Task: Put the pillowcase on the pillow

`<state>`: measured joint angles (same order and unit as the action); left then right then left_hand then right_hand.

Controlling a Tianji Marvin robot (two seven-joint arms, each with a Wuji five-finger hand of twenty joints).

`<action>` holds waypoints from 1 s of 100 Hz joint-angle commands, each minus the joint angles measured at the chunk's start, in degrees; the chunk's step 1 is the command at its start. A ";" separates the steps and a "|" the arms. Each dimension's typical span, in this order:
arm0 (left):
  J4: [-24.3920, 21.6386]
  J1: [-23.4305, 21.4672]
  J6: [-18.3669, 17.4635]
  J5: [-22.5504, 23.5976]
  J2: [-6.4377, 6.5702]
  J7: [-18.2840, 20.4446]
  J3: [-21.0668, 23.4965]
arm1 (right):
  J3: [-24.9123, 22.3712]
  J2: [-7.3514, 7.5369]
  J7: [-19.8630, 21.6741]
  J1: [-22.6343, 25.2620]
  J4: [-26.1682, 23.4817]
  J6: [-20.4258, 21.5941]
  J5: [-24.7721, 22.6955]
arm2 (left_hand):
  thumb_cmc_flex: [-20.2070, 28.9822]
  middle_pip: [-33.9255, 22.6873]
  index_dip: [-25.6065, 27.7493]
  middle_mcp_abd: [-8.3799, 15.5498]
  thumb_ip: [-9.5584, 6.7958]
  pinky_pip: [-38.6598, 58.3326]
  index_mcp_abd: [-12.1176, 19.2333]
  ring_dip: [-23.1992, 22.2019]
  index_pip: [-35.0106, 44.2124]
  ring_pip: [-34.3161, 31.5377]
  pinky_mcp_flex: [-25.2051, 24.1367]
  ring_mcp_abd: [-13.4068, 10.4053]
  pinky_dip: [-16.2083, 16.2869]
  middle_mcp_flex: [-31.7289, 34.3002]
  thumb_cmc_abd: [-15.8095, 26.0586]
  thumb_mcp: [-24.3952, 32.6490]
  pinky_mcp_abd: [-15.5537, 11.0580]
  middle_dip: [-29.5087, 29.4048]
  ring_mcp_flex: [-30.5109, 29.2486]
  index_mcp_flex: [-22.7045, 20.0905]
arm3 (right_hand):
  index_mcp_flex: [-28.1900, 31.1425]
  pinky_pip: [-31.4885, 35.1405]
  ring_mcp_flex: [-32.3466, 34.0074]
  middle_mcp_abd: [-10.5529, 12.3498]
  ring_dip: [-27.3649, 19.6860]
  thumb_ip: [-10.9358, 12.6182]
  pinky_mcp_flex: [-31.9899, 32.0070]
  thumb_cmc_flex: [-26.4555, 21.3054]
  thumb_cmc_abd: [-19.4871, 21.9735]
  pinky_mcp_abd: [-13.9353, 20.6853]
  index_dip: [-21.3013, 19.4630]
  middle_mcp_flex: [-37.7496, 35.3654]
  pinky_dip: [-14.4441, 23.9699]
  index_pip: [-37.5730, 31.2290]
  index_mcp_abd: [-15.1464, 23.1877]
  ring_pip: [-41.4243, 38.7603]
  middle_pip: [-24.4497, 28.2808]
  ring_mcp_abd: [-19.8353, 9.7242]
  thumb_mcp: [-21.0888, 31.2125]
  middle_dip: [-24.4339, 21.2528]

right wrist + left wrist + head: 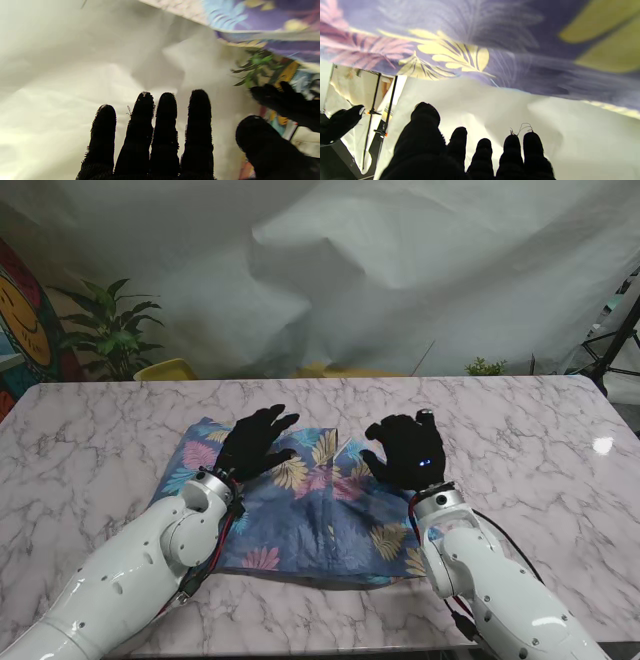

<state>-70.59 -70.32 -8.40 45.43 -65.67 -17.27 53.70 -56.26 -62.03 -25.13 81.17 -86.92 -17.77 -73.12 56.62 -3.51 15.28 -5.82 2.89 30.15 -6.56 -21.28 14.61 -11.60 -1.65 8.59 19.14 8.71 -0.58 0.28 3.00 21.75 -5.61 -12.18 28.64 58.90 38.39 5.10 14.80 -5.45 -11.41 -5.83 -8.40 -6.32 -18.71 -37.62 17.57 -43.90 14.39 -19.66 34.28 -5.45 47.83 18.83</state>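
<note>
Here both black-gloved hands are spread with fingers apart and grip nothing: the left hand [252,442] hovers over the floral fabric, its fingers [482,155] straight and fanned, while the right hand [407,450] is held palm-out, fingers [142,130] extended. Beneath and just nearer than the fingertips lies the pillowcase [310,510], a soft, rumpled blue cloth printed with pink and yellow leaves, flat on the glossy marble table [540,440]
</note>
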 commanded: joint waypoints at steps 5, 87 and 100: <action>-1.89 -2.63 2.68 0.44 0.76 0.41 1.44 | -2.31 -0.18 -1.69 2.71 -1.83 -1.59 -0.16 | -1.02 0.16 0.02 -0.16 -1.54 -3.92 -0.80 1.01 -1.66 1.24 -0.70 0.65 -1.49 -1.80 3.01 -1.29 -0.16 -0.73 1.63 -0.55 | -4.60 -1.48 -3.51 -1.48 -1.17 -0.51 1.26 1.84 1.67 0.83 1.96 4.72 -0.73 2.34 -3.63 2.29 -1.29 0.62 -3.58 -0.26; -7.91 -11.94 8.04 -0.76 2.80 11.35 13.98 | -11.71 -5.24 -11.73 8.29 3.97 8.88 22.71 | -7.32 4.74 -1.05 -2.27 -1.41 -27.90 -1.31 7.78 -11.07 11.71 -0.91 0.83 -3.32 -3.52 4.30 -1.89 -0.44 -14.27 4.51 2.08 | -21.77 -17.19 -19.98 -6.73 -6.06 2.15 11.39 -4.74 16.23 8.60 13.00 26.73 -10.73 11.08 -13.43 10.85 -7.00 1.51 -35.88 -4.37; -7.79 -12.63 7.96 -0.17 2.92 11.13 15.19 | -11.55 -5.20 -11.40 7.82 4.70 8.93 22.94 | -7.20 4.71 -1.03 -2.18 -1.43 -28.15 -1.45 8.36 -11.21 11.78 -0.82 0.89 -3.57 -3.46 4.28 -1.84 -0.30 -14.58 4.51 1.87 | -21.16 -17.31 -19.42 -6.49 -6.30 2.17 11.14 -5.09 16.39 8.64 12.97 26.23 -10.84 10.98 -13.60 11.23 -7.01 1.37 -36.39 -4.37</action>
<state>-78.62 -82.58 -0.69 44.80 -63.14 -6.48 68.56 -67.88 -67.06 -36.89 89.10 -82.66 -8.74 -49.99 50.19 0.15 14.99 -7.36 2.89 4.62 -7.14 -13.67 4.89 -1.66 -2.31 9.63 17.00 7.95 1.38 0.15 3.13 8.24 -3.46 -12.13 8.67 43.18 19.88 -1.52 10.26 -4.27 -1.25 -9.54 5.36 -0.54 -6.88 -12.49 7.50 -34.12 2.11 -11.44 28.53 -3.58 12.82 15.13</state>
